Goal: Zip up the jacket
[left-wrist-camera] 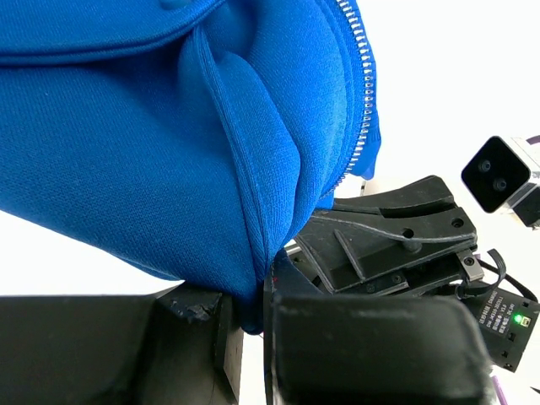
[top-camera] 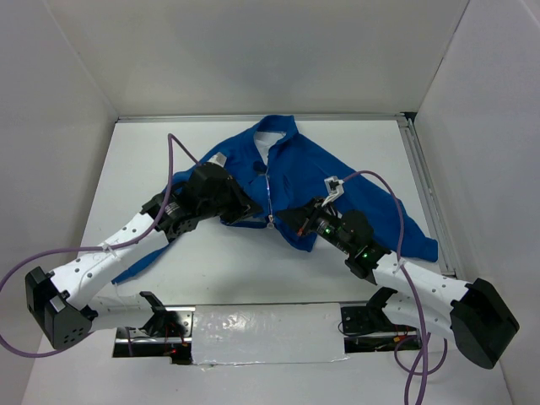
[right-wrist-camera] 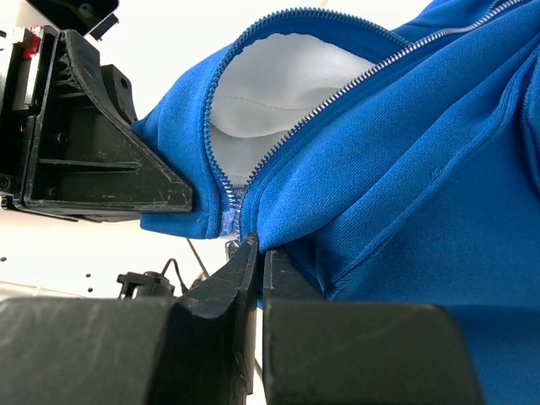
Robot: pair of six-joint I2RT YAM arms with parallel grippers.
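While the jacket point(top-camera: 295, 181) lies spread on the white worktop point(top-camera: 228, 270), collar toward the far wall and hem toward the arms, both grippers meet at the near end of its zipper point(top-camera: 268, 190); the left gripper point(top-camera: 245, 211) comes in from the left, and in its wrist view the jaws are closed on a thick fold of blue fabric beside the zipper teeth; the right gripper point(top-camera: 291, 221) comes in from the right, and in its wrist view the jaws are pressed together just below the zipper's bottom end, nipping the hem edge there; above that point the zipper point(right-wrist-camera: 337, 93) is parted, showing white lining point(right-wrist-camera: 287, 84); one sleeve point(top-camera: 405, 228) trails right and near, beside the right arm.
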